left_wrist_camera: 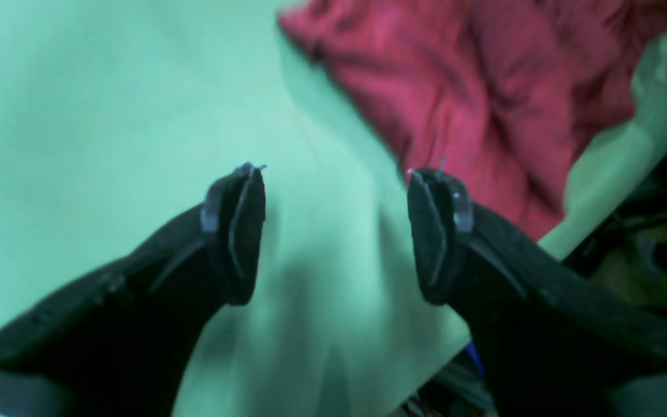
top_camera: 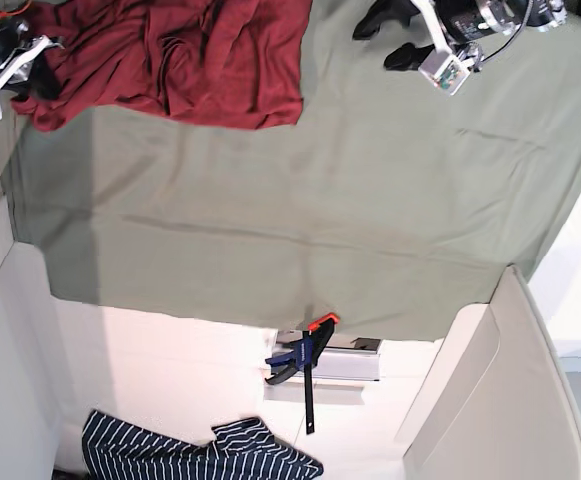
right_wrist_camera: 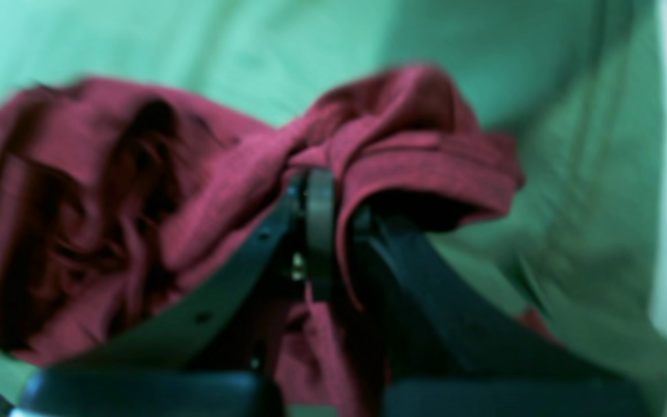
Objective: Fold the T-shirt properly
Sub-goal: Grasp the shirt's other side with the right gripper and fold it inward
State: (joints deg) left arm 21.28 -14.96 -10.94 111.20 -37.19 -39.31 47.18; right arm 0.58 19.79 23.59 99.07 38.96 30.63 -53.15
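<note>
Dark red knit fabric, the shirt point(top_camera: 175, 60), lay bunched in a crumpled heap on the green sheet point(top_camera: 300, 200), and one fold of it was clamped between the closed jaws of the right gripper point(right_wrist_camera: 321, 197). Most of the bulk hung to that gripper's left in the right wrist view, with a smaller flap draped over its right finger. The left gripper point(left_wrist_camera: 336, 174) stood wide open over bare sheet, holding nothing, the shirt's edge just beyond its right fingertip point(left_wrist_camera: 426, 185). To do this step well, the pinched fold should probably be drawn outward slowly so the thin knit spread rather than dragged in a lump. The open gripper would likely need a matching hem or shoulder edge, taken as one layer only.
</note>
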